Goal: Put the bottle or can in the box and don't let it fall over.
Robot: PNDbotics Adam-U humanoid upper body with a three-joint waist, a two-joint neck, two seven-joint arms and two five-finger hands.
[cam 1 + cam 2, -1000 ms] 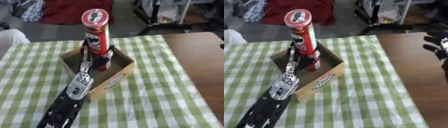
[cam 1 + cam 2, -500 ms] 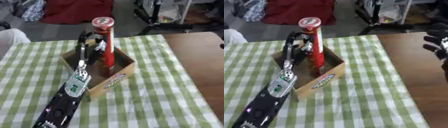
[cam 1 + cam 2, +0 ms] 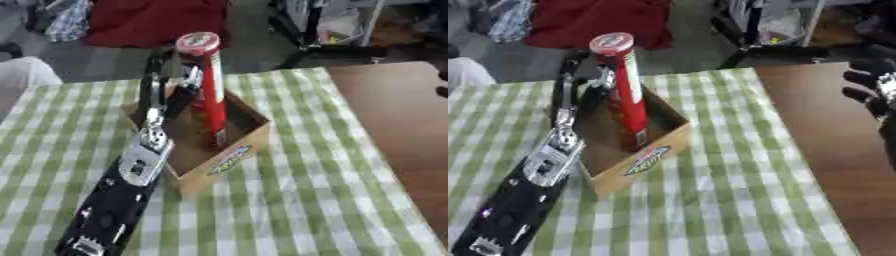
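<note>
A tall red can [image 3: 211,95] with a red and white lid stands in the open cardboard box [image 3: 231,156], leaning slightly left at the top. My left hand [image 3: 164,75] is just left of the can's upper half, with its fingers straightened upward and open; I cannot tell if they still touch the can. The black and silver left forearm [image 3: 131,175] runs down to the lower left corner. My right hand [image 3: 874,89] shows at the right edge over the brown tabletop, relaxed and holding nothing.
The box sits on a green and white checked cloth [image 3: 289,210]. A bare brown wooden surface [image 3: 833,150] lies to the right. Beyond the table's far edge are a red cloth heap [image 3: 149,20] and dark chair legs [image 3: 324,47].
The left hand, which was curled round the can low in the box, has let go and moved up and to the left. The can now stands on its own in the box.
</note>
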